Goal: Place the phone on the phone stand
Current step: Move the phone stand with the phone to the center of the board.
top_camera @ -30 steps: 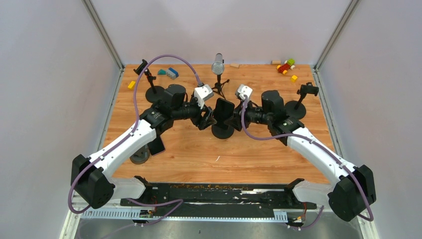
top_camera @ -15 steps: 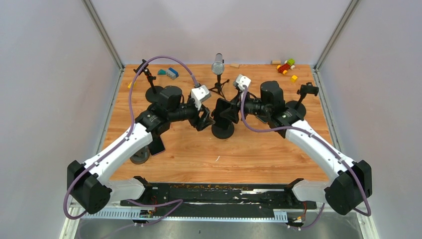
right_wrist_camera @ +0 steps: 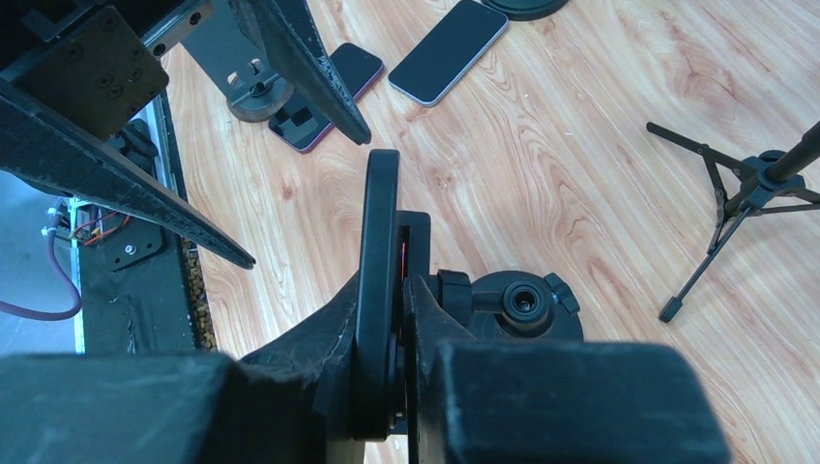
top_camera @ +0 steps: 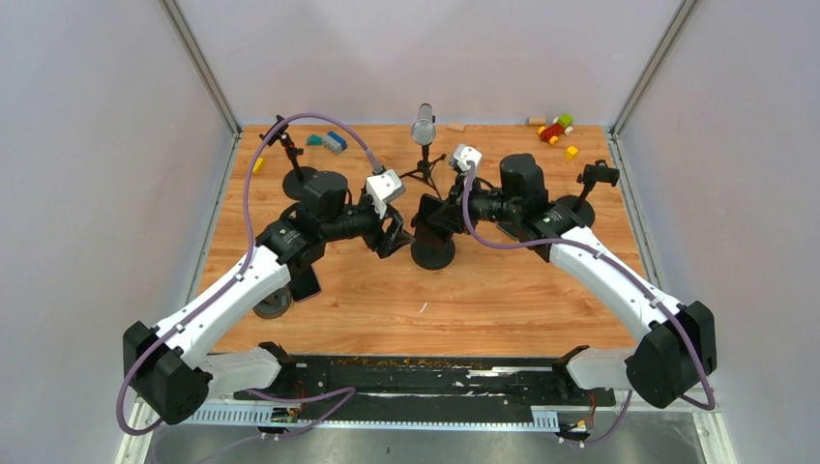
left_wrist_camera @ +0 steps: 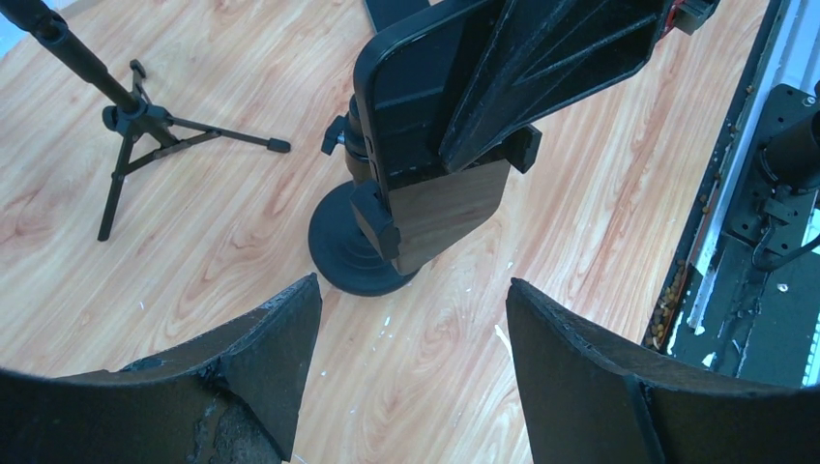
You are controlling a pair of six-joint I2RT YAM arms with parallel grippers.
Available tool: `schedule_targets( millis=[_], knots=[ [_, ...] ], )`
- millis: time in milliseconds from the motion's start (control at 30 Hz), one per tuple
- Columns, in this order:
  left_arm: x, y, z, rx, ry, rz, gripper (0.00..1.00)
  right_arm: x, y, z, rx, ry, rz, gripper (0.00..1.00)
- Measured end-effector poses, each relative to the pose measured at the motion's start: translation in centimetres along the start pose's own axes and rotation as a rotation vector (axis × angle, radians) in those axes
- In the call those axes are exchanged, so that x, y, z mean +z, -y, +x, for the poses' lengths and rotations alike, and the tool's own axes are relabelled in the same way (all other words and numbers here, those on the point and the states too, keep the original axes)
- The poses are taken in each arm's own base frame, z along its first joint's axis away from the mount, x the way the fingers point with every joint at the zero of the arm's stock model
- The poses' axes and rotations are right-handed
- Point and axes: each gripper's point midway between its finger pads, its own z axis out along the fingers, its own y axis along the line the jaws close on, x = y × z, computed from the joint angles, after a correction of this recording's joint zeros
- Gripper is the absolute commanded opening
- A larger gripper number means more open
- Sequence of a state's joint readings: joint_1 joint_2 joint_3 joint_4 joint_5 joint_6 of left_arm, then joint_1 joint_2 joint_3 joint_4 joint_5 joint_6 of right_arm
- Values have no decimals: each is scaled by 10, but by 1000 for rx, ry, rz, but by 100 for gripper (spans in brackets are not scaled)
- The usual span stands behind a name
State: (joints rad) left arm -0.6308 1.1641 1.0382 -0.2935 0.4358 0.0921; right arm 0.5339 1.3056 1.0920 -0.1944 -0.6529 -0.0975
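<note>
My right gripper [right_wrist_camera: 382, 319] was clamped on the phone [left_wrist_camera: 447, 211], which stood upright between its jaws and looked seated in the stand [left_wrist_camera: 353, 256] just below. My left gripper [left_wrist_camera: 411, 367] hung apart and empty, with the phone just ahead. I judged the placing nearly done; only releasing and backing away remained

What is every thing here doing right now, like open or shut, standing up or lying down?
left gripper: open, holding nothing.
right gripper: shut on the phone.
phone: upright, in the stand's clamp.
phone stand: upright, holding the phone.
spare phone: lying flat, screen dark.
microphone: upright on its tripod.
</note>
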Motion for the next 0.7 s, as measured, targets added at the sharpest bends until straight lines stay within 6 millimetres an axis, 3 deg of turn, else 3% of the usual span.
schedule_targets(
  millis=[333, 700],
  knots=[
    [-5, 2, -3, 11, 17, -3, 78, -19, 21, -5, 29, -14, 61, 0],
    [-7, 3, -4, 16, 24, -4, 78, -51, 86, -38, 44, 29, 207, 0]
  ],
)
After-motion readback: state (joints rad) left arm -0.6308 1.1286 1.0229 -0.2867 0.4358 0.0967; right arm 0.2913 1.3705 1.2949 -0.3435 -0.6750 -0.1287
